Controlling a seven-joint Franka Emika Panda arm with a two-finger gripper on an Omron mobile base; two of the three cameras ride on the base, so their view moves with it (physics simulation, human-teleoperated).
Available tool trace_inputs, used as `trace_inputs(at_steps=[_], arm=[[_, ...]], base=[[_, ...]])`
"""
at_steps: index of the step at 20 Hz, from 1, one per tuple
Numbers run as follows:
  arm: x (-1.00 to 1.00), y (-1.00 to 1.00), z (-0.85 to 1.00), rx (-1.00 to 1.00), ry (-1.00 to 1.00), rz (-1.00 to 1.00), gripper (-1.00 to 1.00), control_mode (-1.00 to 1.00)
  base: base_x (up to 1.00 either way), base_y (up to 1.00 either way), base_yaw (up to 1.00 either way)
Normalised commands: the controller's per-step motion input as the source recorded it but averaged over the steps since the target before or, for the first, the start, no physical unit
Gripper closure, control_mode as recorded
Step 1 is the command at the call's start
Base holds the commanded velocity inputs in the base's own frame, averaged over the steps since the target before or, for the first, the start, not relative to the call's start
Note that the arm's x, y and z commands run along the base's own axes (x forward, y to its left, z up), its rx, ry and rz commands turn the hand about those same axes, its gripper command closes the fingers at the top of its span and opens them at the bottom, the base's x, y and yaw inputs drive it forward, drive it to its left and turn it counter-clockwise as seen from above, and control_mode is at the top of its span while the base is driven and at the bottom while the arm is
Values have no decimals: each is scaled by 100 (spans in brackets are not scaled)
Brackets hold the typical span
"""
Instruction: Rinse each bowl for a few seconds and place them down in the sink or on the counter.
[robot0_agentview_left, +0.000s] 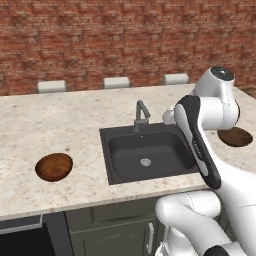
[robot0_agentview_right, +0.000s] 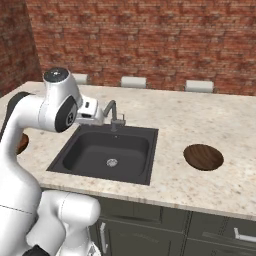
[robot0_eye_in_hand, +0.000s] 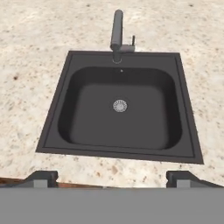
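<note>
One wooden bowl (robot0_agentview_left: 54, 166) lies on the counter (robot0_agentview_left: 30, 125) left of the sink (robot0_agentview_left: 145, 150). The other bowl (robot0_agentview_right: 203, 156) rests on the counter to the sink's right; in the left base view this bowl (robot0_agentview_left: 235, 136) is partly behind my arm. The black sink (robot0_eye_in_hand: 120, 107) holds nothing but its silver drain (robot0_eye_in_hand: 120, 105). My gripper (robot0_eye_in_hand: 111, 178) hangs high over the near side of the sink, looking down into it. It is open, its fingertips (robot0_eye_in_hand: 41, 177) wide apart with nothing between them.
The grey faucet (robot0_eye_in_hand: 117, 33) stands at the sink's far edge, its spout over the basin. A brick wall (robot0_agentview_left: 125, 40) runs behind the counter, with chair backs (robot0_agentview_left: 116, 82) along the far edge. Dark cabinets (robot0_agentview_right: 150, 225) sit below the counter's front.
</note>
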Motion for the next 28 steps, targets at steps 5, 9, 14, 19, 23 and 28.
trace_inputs(at_steps=[5,9,14,19,23,28], arm=[[-14,-33,0,0,-13,2,-100,-100],[0,-29,0,0,-4,3,-100,-100],[0,-22,-2,0,-4,2,-100,-100],[2,-14,-5,3,-5,2,-100,-100],[4,-5,-11,0,-15,4,-100,-100],[9,-6,-12,0,-15,5,-100,-100]], base=[[0,0,0],[0,0,0],[0,0,0],[0,0,0],[0,0,0],[0,0,0]])
